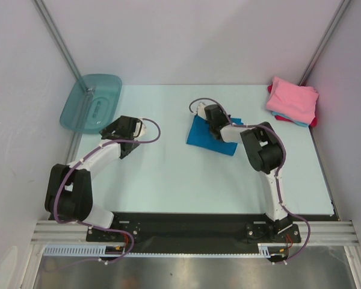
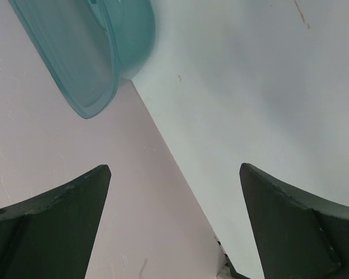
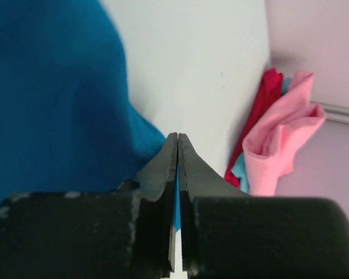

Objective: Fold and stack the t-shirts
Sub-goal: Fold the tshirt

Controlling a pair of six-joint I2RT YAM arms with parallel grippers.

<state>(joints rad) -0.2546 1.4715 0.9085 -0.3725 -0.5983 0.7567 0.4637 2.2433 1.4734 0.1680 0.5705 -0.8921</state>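
Observation:
A bright blue t-shirt (image 1: pixel 207 137) lies folded near the middle of the table and fills the left of the right wrist view (image 3: pixel 52 99). My right gripper (image 1: pixel 215 127) is over it, its jaws (image 3: pixel 178 138) pressed together with a thin strip of blue cloth between them. A pink t-shirt (image 1: pixel 292 97) tops a pile at the back right, with light blue and red edges under it; the pile also shows in the right wrist view (image 3: pixel 276 145). My left gripper (image 1: pixel 115 129) is open and empty (image 2: pixel 174 192) near the left edge.
A translucent teal plastic tub (image 1: pixel 91 101) leans at the back left corner, also in the left wrist view (image 2: pixel 87 52). White walls close in the table (image 1: pixel 168 174) on the left, back and right. The arm bases stand at the near edge.

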